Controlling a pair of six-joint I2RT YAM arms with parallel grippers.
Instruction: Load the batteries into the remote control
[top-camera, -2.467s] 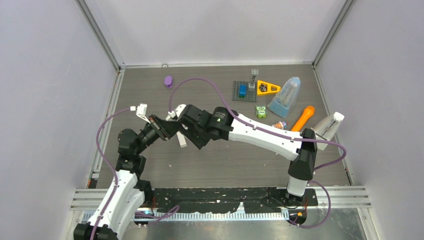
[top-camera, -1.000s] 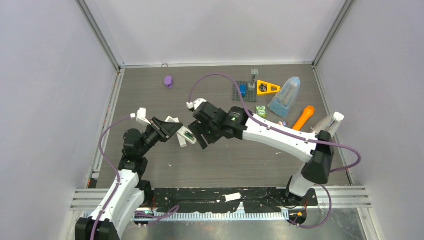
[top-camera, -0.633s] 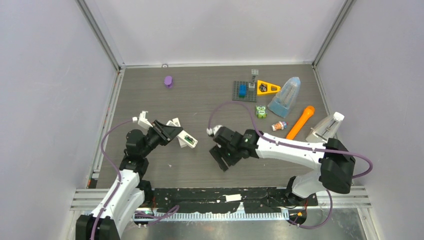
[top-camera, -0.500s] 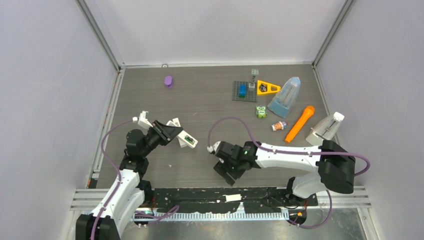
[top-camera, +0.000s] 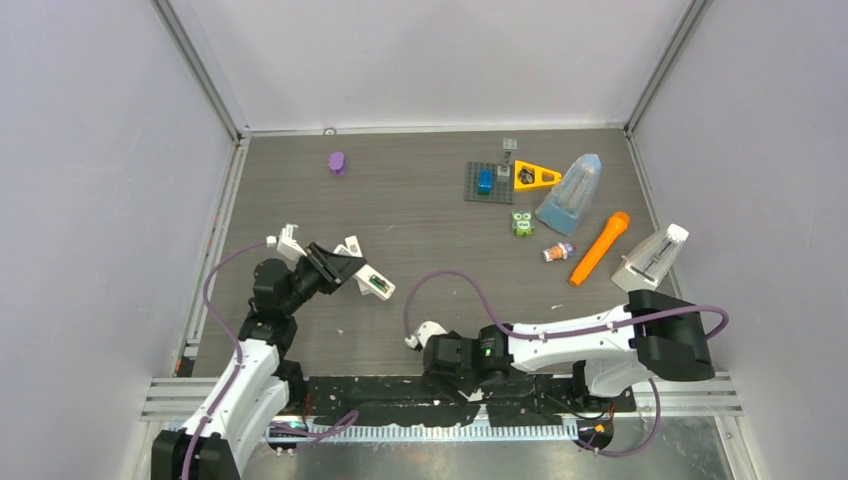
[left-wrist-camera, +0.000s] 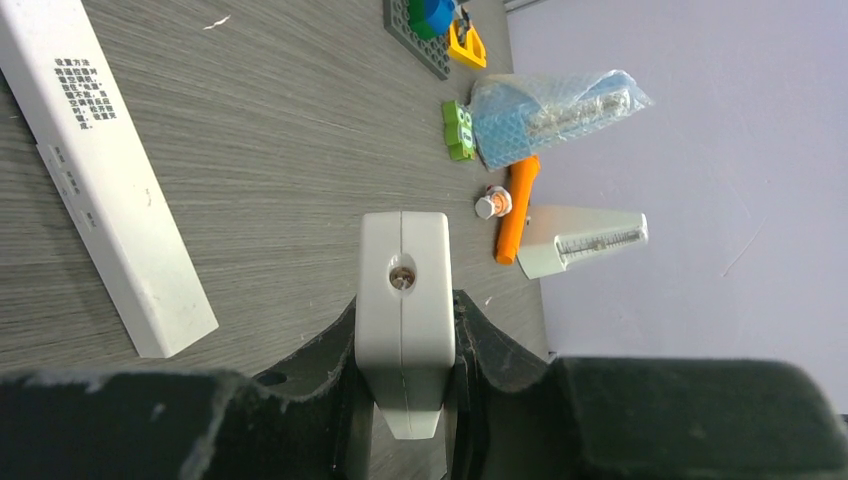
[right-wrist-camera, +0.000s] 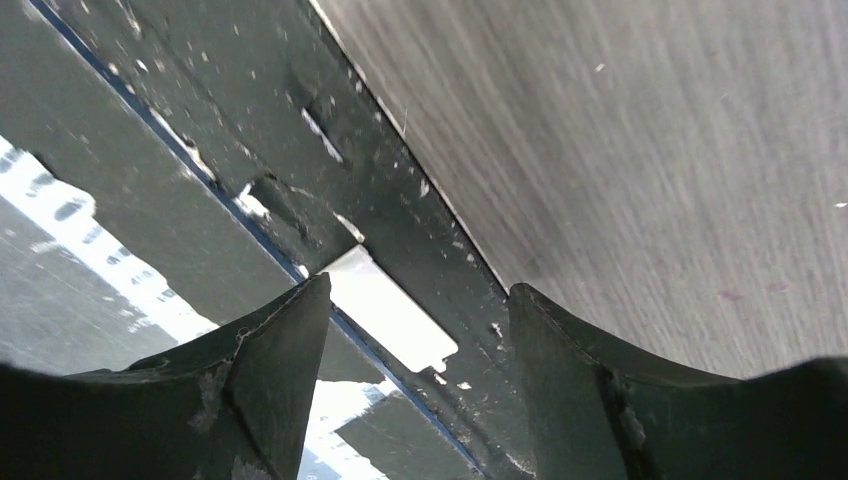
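A purple lump (top-camera: 337, 162) is seen in the upper left of the table (top-camera: 420, 210). Toward the upper right, a grey baseplate (top-camera: 474, 194) carrying a blue block (top-camera: 486, 180) is set just beside a yellow triangle (top-camera: 535, 177). A blue bag (top-camera: 570, 195) is laid right of these, a green toy (top-camera: 521, 224) below them, and an orange carrot (top-camera: 599, 248) near the right edge.
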